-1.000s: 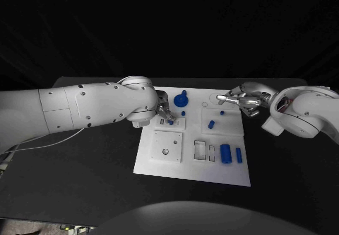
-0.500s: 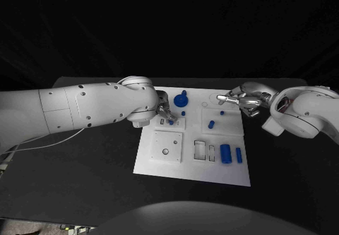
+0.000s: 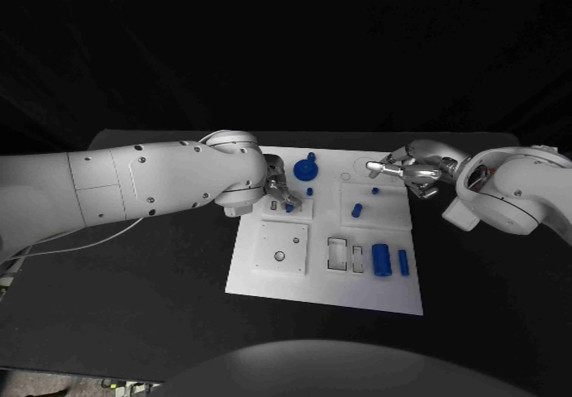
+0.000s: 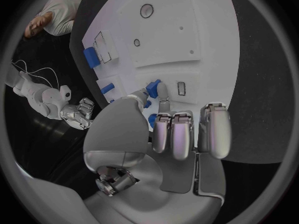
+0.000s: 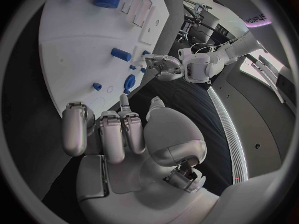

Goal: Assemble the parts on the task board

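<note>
As before, left hand point(image 3: 277, 188) on small blue part point(image 3: 288, 208).

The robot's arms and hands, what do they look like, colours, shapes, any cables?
Both arms are bulky, rounded white shells; the left arm carries small dark screw dots and panel seams, and a thin white cable trails below it. The right arm shows a reddish gap at a joint. The left hand and right hand are silver metal, with blocky segmented fingers and a smooth domed palm.
</note>
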Available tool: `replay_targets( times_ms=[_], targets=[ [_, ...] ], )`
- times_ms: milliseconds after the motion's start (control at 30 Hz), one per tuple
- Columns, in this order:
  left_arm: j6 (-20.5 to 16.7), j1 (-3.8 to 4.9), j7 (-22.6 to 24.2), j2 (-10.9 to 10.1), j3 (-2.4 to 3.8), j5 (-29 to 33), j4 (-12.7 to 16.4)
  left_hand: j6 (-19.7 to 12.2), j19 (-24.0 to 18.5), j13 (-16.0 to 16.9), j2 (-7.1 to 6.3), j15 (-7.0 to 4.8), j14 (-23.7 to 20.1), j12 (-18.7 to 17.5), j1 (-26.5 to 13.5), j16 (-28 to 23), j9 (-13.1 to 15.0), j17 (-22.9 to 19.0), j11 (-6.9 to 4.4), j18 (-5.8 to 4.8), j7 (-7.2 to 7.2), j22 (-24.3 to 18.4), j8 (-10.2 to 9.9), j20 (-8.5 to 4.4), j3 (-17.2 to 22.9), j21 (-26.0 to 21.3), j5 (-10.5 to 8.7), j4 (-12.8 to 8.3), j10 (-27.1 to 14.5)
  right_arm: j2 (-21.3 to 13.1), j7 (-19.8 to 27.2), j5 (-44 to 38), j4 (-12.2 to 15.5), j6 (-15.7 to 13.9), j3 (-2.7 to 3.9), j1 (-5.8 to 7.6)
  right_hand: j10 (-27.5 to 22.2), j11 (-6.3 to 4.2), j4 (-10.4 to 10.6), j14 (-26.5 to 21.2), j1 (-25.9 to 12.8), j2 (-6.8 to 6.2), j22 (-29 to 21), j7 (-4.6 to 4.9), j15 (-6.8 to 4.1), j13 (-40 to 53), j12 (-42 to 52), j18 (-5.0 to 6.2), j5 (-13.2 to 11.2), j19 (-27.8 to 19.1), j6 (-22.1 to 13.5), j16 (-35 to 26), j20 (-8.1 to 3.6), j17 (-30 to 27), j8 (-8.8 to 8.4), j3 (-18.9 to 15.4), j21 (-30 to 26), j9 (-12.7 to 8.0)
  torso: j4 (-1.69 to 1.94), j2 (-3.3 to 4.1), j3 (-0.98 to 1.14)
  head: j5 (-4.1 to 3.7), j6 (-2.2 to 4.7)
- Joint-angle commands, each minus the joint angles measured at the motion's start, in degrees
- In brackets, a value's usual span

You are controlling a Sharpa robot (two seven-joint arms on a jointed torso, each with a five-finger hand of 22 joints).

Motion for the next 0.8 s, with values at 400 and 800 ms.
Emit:
replay_targets(
  times_ms=[400,800],
  targets=[
    [0.86,-0.31,-3.92,-0.01,-0.10,-0.40,-0.03,0.33,-0.19,15.07,0.92,0.23,5.92,0.13,1.94,0.14,-0.04,15.05,0.23,0.19,-0.01,7.43,-0.62,0.14,-0.60,-0.41,2.55,-1.75,6.06,-0.05,0.37,-0.05,-0.02,0.70,-0.01,-0.14,6.07,0.49,0.00,6.09,0.68,0.06,10.59,0.13,0.48,15.04,0.22,0.31,0.18,-0.31,0.15,0.20,0.09,15.09,-0.18,-0.22,-0.17,0.08,0.02,-0.01,0.00,0.04,0.00],
    [-2.95,-0.34,-1.69,-1.07,-0.07,-0.92,1.04,0.74,0.01,15.07,0.97,-0.01,5.92,0.13,4.60,0.14,0.12,15.05,-0.07,0.16,-0.36,7.67,-0.72,-0.06,-0.18,-0.37,5.24,-3.75,6.06,-0.03,0.33,-0.05,-0.11,0.62,-0.01,-0.17,6.07,0.50,0.03,6.09,0.70,0.09,10.58,0.15,0.49,15.04,0.22,0.33,0.16,-0.36,0.11,0.20,0.10,15.09,-0.23,-0.23,-0.22,0.07,-0.01,0.01,-0.03,0.05,0.00]
  ],
)
